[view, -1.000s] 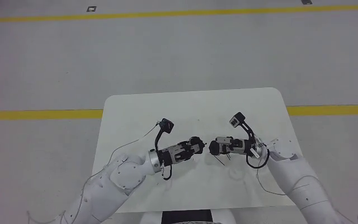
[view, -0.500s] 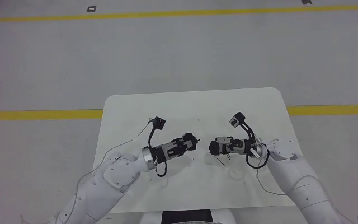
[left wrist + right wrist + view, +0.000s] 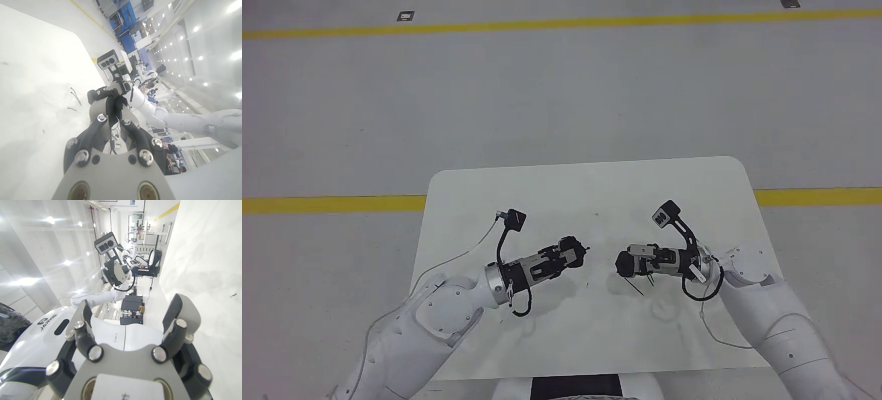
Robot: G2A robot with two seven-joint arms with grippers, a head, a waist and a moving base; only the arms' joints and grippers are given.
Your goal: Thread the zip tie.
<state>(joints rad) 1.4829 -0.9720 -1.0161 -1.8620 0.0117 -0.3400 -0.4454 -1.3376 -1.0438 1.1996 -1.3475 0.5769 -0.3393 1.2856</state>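
The left jaws are pinching a black zip tie [image 3: 114, 105] at their tips, likely steadying it for threading. The right jaws are gaping empty, facing them, seemingly ready to take the tail. Spare ties [image 3: 76, 97] are lying on the counter [image 3: 37, 47] near the right jaws.

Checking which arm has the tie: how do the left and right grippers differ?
The left gripper has its fingers shut, while the right gripper has its fingers wide apart. The left gripper pinches what looks like a thin black zip tie, and the right gripper holds nothing. Both hang above the white table, tips pointing toward each other.
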